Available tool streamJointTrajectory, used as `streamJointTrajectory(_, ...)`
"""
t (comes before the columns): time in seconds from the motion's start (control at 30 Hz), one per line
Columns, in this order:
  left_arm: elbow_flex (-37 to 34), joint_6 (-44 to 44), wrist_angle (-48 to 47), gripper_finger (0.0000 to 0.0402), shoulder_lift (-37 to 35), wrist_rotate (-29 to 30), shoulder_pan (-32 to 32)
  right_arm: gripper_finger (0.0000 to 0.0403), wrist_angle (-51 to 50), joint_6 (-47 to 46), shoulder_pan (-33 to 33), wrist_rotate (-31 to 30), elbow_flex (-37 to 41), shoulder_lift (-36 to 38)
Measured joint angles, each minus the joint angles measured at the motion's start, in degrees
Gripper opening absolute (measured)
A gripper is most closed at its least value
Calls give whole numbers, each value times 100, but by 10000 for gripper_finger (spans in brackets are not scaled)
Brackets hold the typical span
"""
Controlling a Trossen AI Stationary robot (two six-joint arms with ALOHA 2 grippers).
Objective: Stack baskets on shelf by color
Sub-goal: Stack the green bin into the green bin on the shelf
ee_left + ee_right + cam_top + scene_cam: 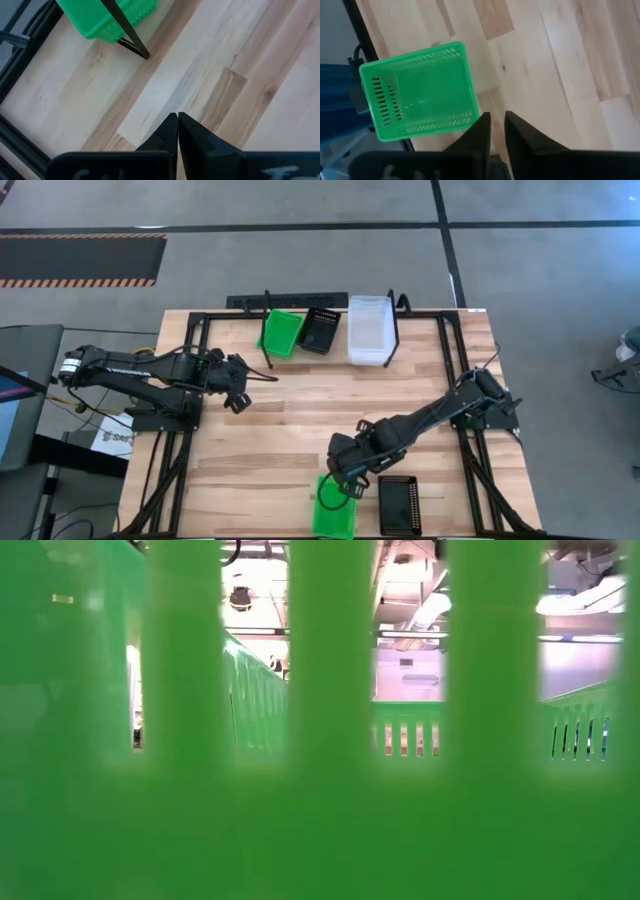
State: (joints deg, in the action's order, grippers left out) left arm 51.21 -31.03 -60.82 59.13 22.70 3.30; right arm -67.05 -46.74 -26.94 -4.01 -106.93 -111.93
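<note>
Wood table (290, 420): we see the right gripper (345, 480) above near-edge green basket (333, 510), fingers slightly parted, holding nothing. Left gripper (240, 395) clenched, empty. Shelf (330, 330) at far edge w/ baskets.

My shelf (330, 305) stands at the table's (300, 420) far edge holding three baskets (320, 330); two more baskets (365, 505) lie side by side at the near edge.

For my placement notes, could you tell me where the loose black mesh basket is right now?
In the high view, the black mesh basket lies at the table's near edge, right of a green basket, just below the right tool.
</note>
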Motion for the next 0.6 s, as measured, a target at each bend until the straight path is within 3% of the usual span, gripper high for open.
streamJointTrajectory(0.33, 1, 37, 11, 0, 0, -7, 0, 156, 788, 168, 87, 497, 803, 9)
streamJointTrajectory(0.6, 0, 8, 11, 0, 0, -15, 1, 179, 1545, 307, 35, 764, 1286, 1)
